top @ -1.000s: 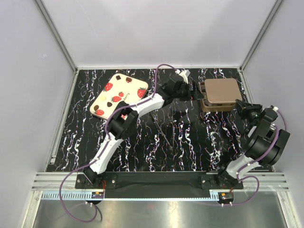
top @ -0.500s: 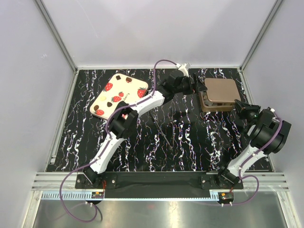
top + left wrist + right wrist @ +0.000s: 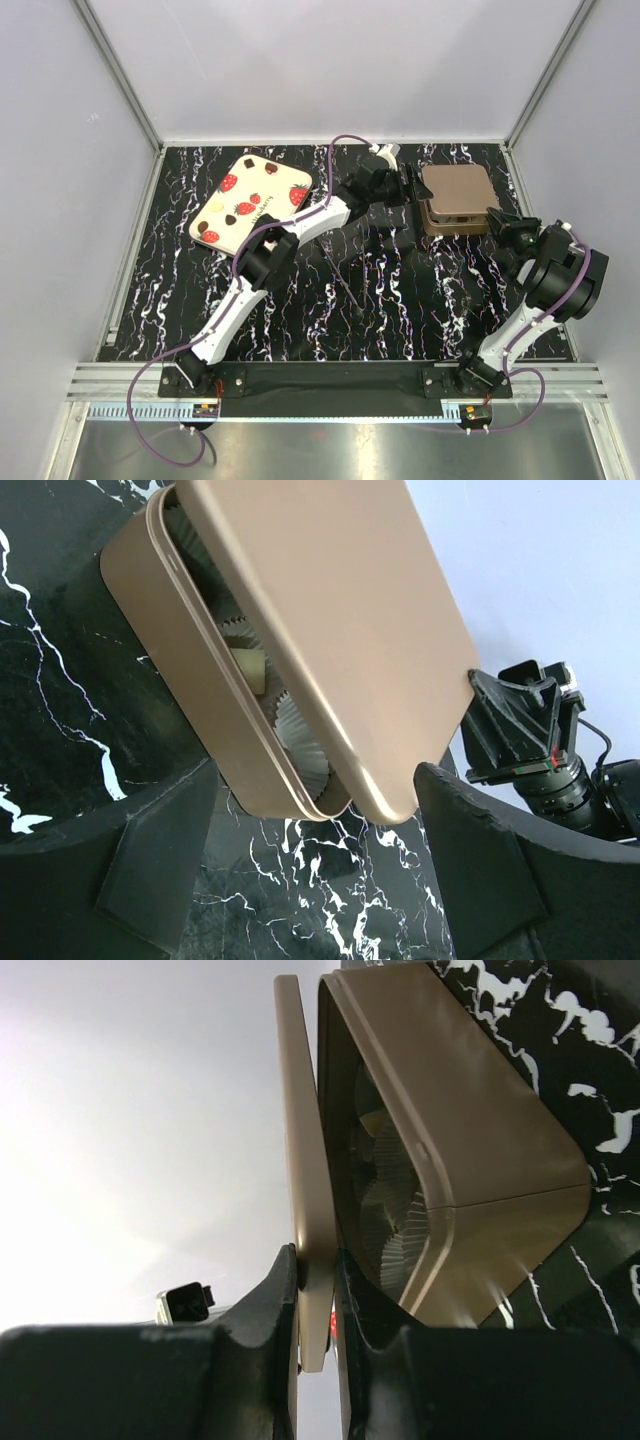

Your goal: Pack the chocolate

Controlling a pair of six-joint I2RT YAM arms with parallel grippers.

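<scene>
A brown box (image 3: 455, 222) stands at the back right of the table, with a flat square brown lid (image 3: 458, 188) lying askew over it. My right gripper (image 3: 505, 222) is shut on the lid's right edge (image 3: 305, 1160), and its fingers (image 3: 275, 1300) pinch the thin rim. In the gap under the lid the left wrist view shows pleated paper cups and one pale piece of chocolate (image 3: 248, 668); the rest is hidden. My left gripper (image 3: 408, 188) is open at the box's left side, its jaws either side of the near corners of box (image 3: 190, 680) and lid (image 3: 340, 610).
A cream tray printed with strawberries (image 3: 252, 203) lies at the back left. The enclosure's back wall (image 3: 340, 70) and right wall (image 3: 590, 180) stand close to the box. The black marble tabletop (image 3: 400, 300) stretches in front.
The brown lid has shifted a little to the left over the box, with the right gripper following. The left gripper has stayed by the box's left side, its jaws slightly narrower.
</scene>
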